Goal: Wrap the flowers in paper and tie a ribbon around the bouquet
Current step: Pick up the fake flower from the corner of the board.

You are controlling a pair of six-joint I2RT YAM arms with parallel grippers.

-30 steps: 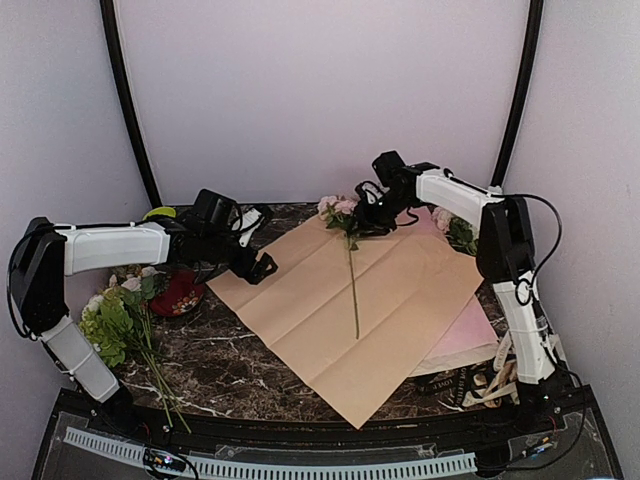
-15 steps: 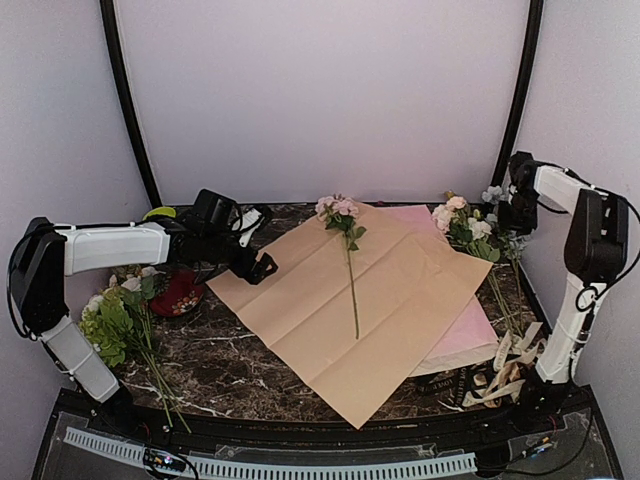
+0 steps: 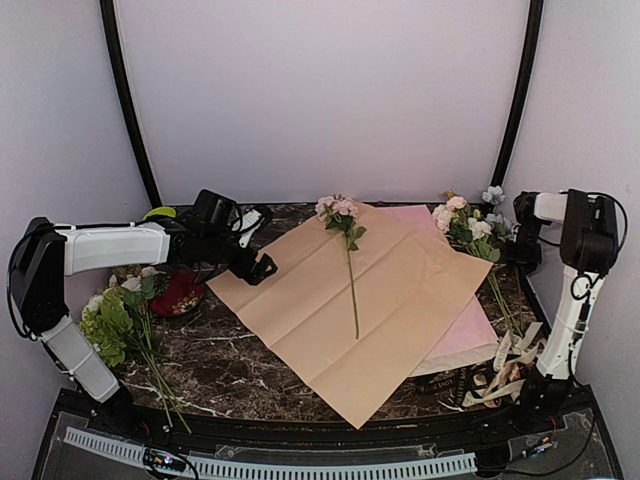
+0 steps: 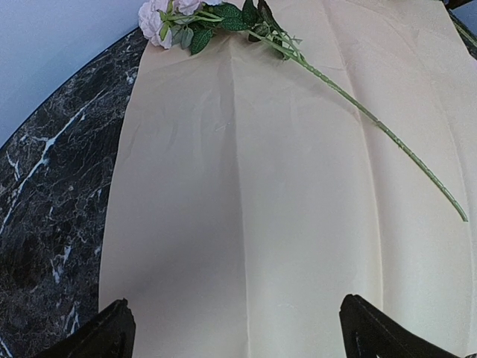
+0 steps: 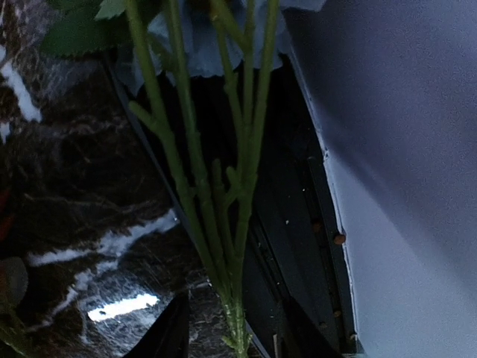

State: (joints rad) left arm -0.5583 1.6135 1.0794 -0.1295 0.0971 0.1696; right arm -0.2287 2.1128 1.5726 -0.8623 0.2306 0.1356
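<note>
Right tool [image 5: 235, 328] has a finger on either side of the flowers' [image 3: 465, 228] stems, low down; I cannot tell whether it pinches them. That bunch lies at the worktop's [image 3: 230, 365] far right corner, stems along the right edge, so the arm is folded tight against the wall [image 3: 600, 120] with little room to swing. Left tool [image 3: 256, 266] hovers wide apart over the kraft sheet's [image 3: 380, 300] left edge, likely ready to steady it. A pink stem [image 3: 350, 270] lies on that sheet, which fills the middle. No sage paper shows.
</note>
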